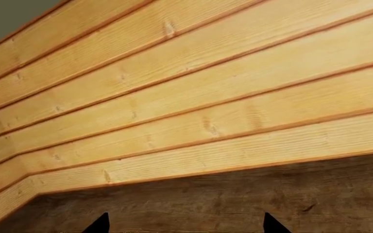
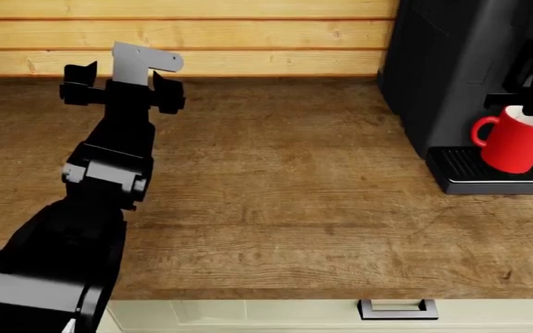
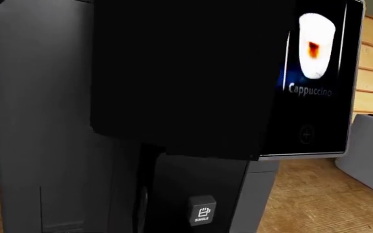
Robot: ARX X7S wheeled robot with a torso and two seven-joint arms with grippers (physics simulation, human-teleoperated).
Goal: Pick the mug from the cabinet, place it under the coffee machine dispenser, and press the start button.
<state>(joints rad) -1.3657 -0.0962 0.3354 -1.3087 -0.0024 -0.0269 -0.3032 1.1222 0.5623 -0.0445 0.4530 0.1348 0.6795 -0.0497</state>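
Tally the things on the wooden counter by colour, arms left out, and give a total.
Red: 1, the mug
Dark grey: 1, the coffee machine
Grey: 1, the appliance beyond the coffee machine
Total: 3

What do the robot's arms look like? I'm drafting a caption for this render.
The left arm is glossy black and blocky, with grey panels at its joints. A pale grey bracket stands above its black hand. Of the right arm, only black slivers show at the head view's right edge.
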